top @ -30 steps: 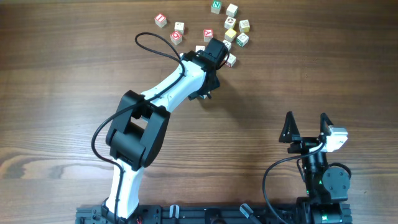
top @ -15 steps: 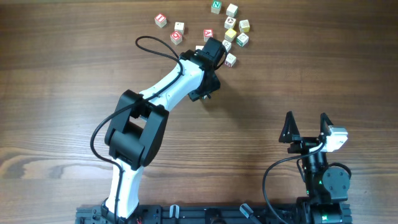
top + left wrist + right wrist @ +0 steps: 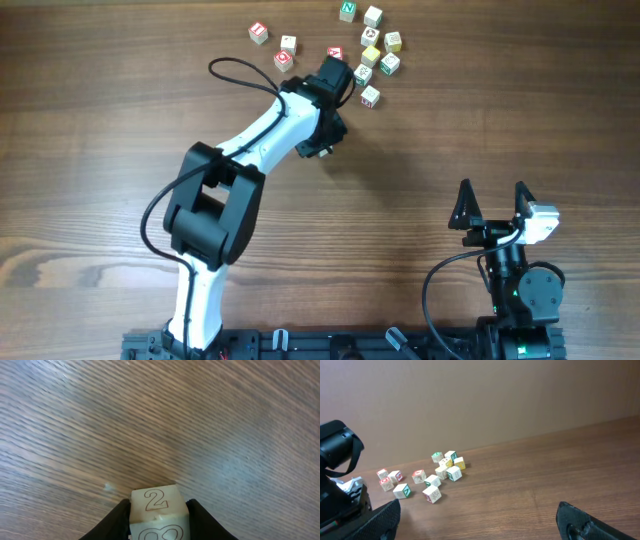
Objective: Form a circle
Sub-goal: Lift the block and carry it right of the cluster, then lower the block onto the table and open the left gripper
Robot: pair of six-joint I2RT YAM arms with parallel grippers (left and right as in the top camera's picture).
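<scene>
- Currently, three loose cubes lie at the left end of the scatter, near the far edge of the table; two of them carry red markings
- Next, the left arm reaches across to the scatter; the left claw is closed tight on a pale numbered cube, one black finger pressed to each side; the cube's face shows an outlined 2; whether it is lifted off the wood I cannot tell
- A red-marked cube sits just beyond that claw
- Just right of the left claw lies the circle, so far only a tight clump of small pale letter cubes with yellow and green markings, bunched rather than ringed
- Two far cubes lie beyond the clump, one marked green; a single cube lies apart on its near side
- Well apart, at the near right of the table, the right claw stands with its jaws spread wide, gripping nothing; its own camera looks across the wood at the whole scatter
</scene>
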